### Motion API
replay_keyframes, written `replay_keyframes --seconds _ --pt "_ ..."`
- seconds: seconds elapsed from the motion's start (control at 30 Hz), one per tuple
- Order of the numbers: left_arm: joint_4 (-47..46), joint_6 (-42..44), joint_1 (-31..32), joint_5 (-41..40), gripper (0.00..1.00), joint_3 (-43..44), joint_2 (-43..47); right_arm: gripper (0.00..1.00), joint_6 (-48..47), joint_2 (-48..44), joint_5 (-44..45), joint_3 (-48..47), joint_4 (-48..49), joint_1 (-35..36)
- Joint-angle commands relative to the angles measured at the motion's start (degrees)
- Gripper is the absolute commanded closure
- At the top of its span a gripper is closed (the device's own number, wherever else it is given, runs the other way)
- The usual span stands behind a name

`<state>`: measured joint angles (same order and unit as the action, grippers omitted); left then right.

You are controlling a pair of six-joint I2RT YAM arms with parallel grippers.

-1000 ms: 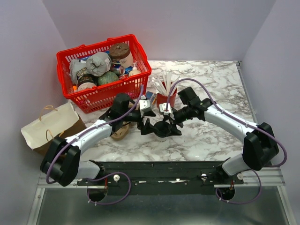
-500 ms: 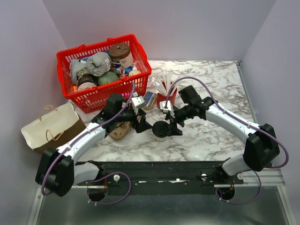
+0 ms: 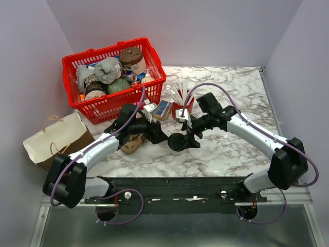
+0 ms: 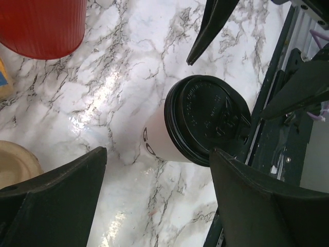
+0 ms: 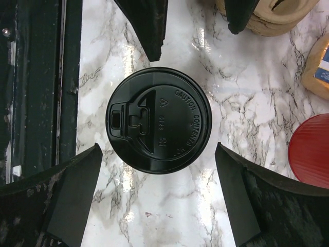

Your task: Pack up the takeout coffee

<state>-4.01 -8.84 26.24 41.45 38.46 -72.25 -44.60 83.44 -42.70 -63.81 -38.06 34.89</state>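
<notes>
Cream takeout coffee, black-lidded, upright on marble table

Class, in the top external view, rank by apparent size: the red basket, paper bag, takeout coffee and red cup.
1. red basket
2. brown paper bag
3. takeout coffee and red cup look about alike; not ranked.

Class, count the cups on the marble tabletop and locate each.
2. The cream-white paper cup with black plastic lid stands between the left pincer and right pincer; the red cup of white cutlery behind it. Others may be hidden.
</notes>
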Motion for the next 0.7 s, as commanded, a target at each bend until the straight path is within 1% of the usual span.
replay_keyframes --seconds 0.0,0.1,0.4,0.53,0.67 --pt "-4.34 -6.8 -0.22 -1.46 0.12 -0.23 -1.31 0.0 0.92 -1.0 1.13 -0.09 -1.05 0.26" --pt "-4.6 -7.77 -0.22 -3.3 0.14 0.04 -2.63 0.0 0.65 -0.82 -0.01 0.53 -0.96 0.26" --pt "-5.83 -8.91 -0.22 -3.92 0.15 -0.14 -5.01 0.0 -0.67 1.2 -1.77 -0.7 -0.96 0.26" --pt "-5.05 -8.21 -0.22 -4.27 0.16 -0.05 -6.06 0.0 -0.66 2.51 -2.48 -1.14 -0.87 0.26" --pt "-2.76 -6.63 -0.14 -6.29 0.16 0.83 -7.12 0.0 -0.58 4.01 -3.09 -1.58 -0.87 0.26"
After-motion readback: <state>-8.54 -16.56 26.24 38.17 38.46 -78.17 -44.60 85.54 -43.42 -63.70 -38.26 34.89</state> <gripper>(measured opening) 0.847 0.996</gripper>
